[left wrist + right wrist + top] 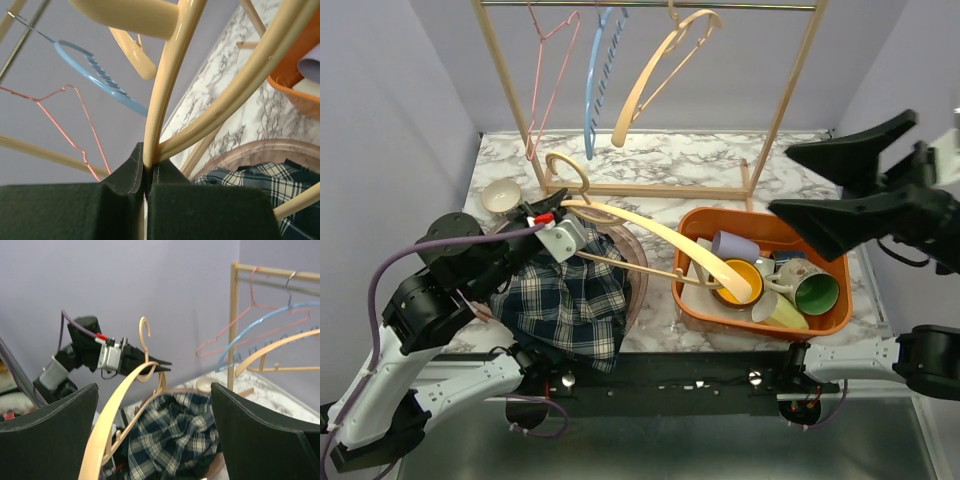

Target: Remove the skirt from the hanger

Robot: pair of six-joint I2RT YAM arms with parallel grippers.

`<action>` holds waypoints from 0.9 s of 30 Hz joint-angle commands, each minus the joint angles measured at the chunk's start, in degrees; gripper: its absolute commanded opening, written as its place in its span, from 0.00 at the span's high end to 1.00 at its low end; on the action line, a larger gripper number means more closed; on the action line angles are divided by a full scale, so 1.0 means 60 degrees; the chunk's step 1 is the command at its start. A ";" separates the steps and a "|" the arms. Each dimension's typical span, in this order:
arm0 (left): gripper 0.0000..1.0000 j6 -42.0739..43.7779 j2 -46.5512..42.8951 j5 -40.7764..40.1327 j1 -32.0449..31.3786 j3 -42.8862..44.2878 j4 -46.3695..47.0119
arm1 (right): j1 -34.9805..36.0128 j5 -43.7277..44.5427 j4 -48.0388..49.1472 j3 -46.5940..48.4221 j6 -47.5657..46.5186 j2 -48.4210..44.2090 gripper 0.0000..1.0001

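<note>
Top external view: one wooden hanger [665, 240] is clamped by the left gripper [558, 207] above one plaid skirt [565, 300]; the right gripper [782, 180] is held agape; three spare hangers [591, 100] are hung behind.

Skirt [565, 305]: dark navy-and-green plaid with thin white lines, crumpled in a heap at the near left of the table [720, 160]. Hanger [650, 235]: cream, curved, with crossbar and hook; raised and tilted, one end over the skirt, the other reaching right.

top: overhead, far | left wrist: close, upward | right wrist: leftward | shared: hanger [670, 240]
</note>
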 commanded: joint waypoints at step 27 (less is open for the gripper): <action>0.68 0.0213 0.0637 -0.1260 -0.0021 -0.0118 -0.0815 | 0.0027 -0.0662 -0.2365 -0.2612 -0.0663 0.1292 0.99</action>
